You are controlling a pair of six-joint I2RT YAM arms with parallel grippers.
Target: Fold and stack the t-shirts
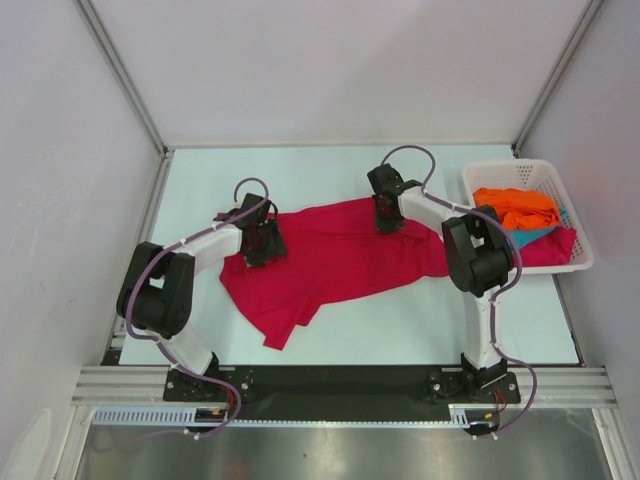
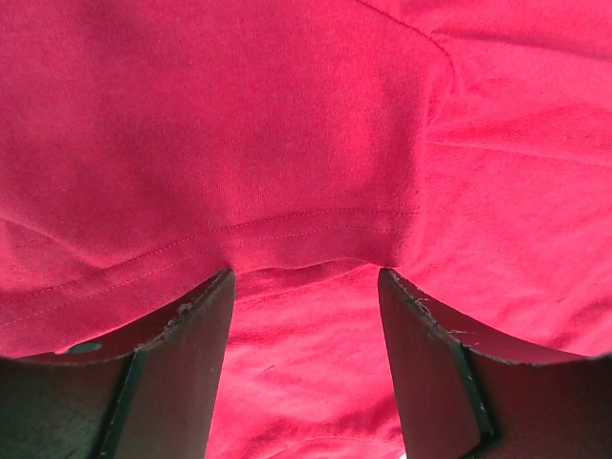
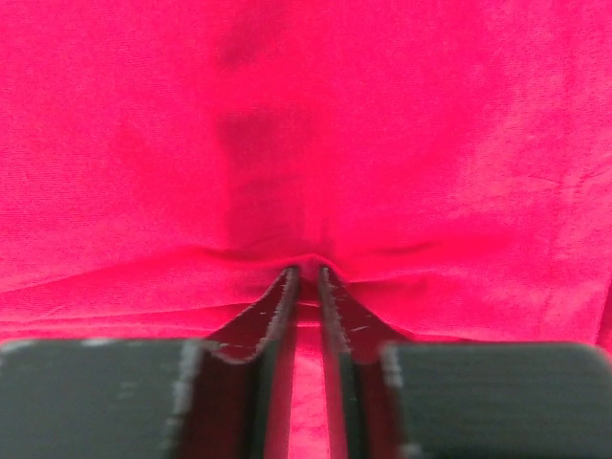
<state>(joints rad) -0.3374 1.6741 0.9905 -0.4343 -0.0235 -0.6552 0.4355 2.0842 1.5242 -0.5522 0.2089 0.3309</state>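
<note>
I saw the crimson t-shirt [image 1: 335,262] lying rumpled across the desk [image 1: 430,325] between both arms. My left gripper [image 2: 306,287] stood with its fingers apart over the stitched hem at the shirt's left end. My right gripper [image 3: 304,275] was clamped on a pucker of the cloth at its far edge. The orange t-shirt [image 1: 515,207] and teal t-shirt [image 1: 530,236] lay in the white basket [image 1: 520,172] on the right.

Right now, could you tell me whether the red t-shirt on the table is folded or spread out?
Spread out: the red t-shirt lies wide and rumpled across the table, not squared into a fold.
</note>
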